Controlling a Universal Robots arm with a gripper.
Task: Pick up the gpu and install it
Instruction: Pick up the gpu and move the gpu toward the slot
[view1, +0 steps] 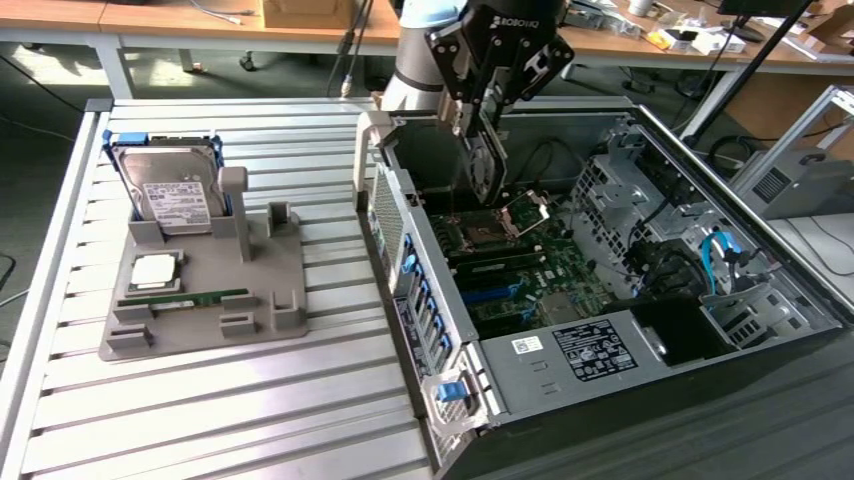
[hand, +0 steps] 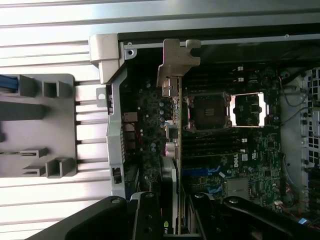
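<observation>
My gripper (view1: 483, 112) is shut on the gpu (view1: 483, 170), a thin dark card that hangs edge-on below the fingers. It hovers above the motherboard (view1: 527, 275) inside the open computer case (view1: 400, 230), near the case's rear wall. In the wrist view the gpu (hand: 176, 130) runs as a thin line from between the black fingers (hand: 146, 217) to its silvery bracket (hand: 177, 57), which sits by the case's rear edge. The card is above the board beside the CPU socket (hand: 207, 111), and I cannot tell whether it touches a slot.
A grey fixture tray (view1: 200, 320) on the slatted metal table (view1: 200, 420) holds a hard drive (view1: 174, 195), a processor chip (view1: 154, 270) and a green memory stick (view1: 180, 297). Drive cages and cables (view1: 694, 250) fill the case's far side. Desks stand behind.
</observation>
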